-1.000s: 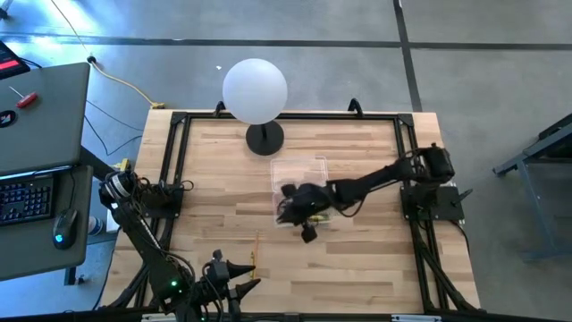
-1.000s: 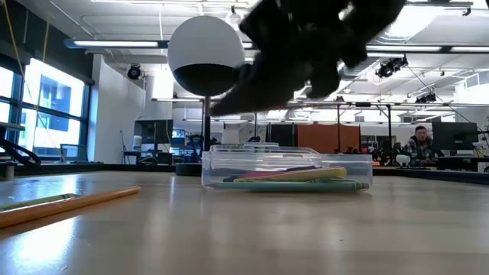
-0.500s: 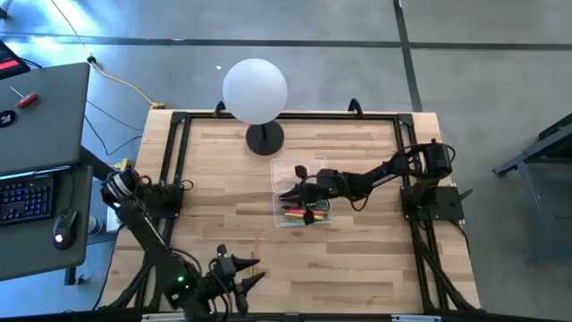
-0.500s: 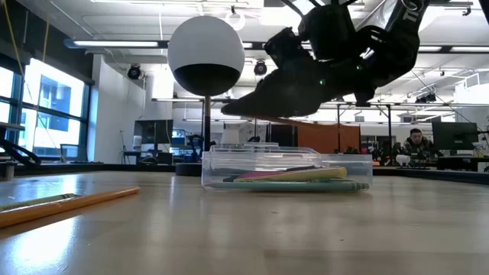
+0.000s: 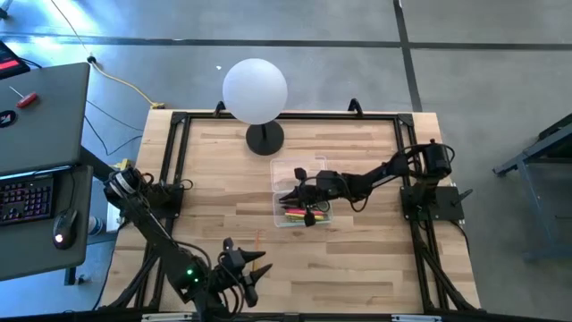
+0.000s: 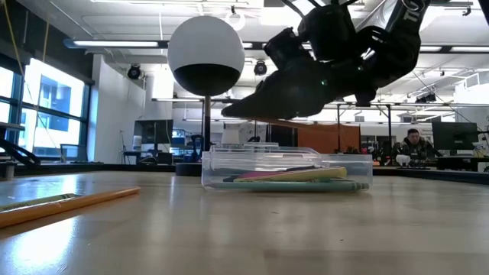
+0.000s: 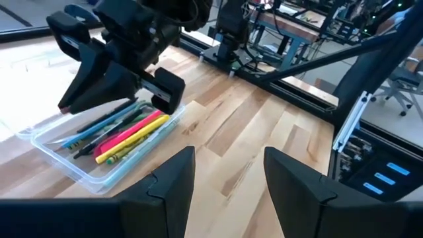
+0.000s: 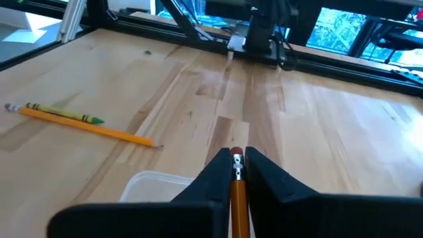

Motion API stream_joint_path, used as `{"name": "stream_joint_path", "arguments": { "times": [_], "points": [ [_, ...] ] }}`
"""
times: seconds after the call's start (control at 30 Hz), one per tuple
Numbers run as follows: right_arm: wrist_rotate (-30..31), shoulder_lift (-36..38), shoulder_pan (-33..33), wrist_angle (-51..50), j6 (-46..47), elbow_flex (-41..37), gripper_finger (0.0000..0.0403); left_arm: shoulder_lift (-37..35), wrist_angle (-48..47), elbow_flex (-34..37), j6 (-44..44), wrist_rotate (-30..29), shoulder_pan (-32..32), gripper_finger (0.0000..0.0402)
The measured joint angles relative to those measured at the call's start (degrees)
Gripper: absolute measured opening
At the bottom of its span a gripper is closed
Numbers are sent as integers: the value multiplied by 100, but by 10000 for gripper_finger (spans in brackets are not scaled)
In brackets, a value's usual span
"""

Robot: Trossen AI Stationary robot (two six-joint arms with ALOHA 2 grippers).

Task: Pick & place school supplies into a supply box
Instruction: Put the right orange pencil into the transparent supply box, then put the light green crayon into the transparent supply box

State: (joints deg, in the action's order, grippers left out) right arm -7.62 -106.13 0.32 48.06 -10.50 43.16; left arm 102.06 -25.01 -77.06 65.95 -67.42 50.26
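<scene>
The right claw (image 8: 236, 173), clenched on a thin pencil (image 8: 236, 177) above the supply box (image 5: 301, 195), holds something light, stiff, best pinched mid-shaft.

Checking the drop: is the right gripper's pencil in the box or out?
Out. The pencil is clamped in the right gripper, which hovers above the open box.

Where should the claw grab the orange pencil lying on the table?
Probably around the bare half of the orange pencil, coming straight down with the left claw, fingers across it. It lies flat on the wood, and a yellow-green crayon lies against its other half.
</scene>
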Motion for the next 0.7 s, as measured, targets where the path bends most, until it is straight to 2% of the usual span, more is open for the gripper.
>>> {"name": "stream_joint_path", "arguments": {
  "times": [0.17,0.37,0.57,0.63,0.7],
  "points": [
    [7,0,0,-60,65,14,37,0,3,1,-13,-4,0,214],
    [96,0,11,-624,235,66,54,0,4,1,-13,-6,0,214],
    [57,57,93,-113,394,68,62,-11,40,1,25,104,0,214],
    [-90,182,239,-40,437,99,64,-33,116,-2,27,140,0,214],
    [-487,303,444,-43,376,120,65,-64,159,-2,-7,125,35,214]
  ]
}}
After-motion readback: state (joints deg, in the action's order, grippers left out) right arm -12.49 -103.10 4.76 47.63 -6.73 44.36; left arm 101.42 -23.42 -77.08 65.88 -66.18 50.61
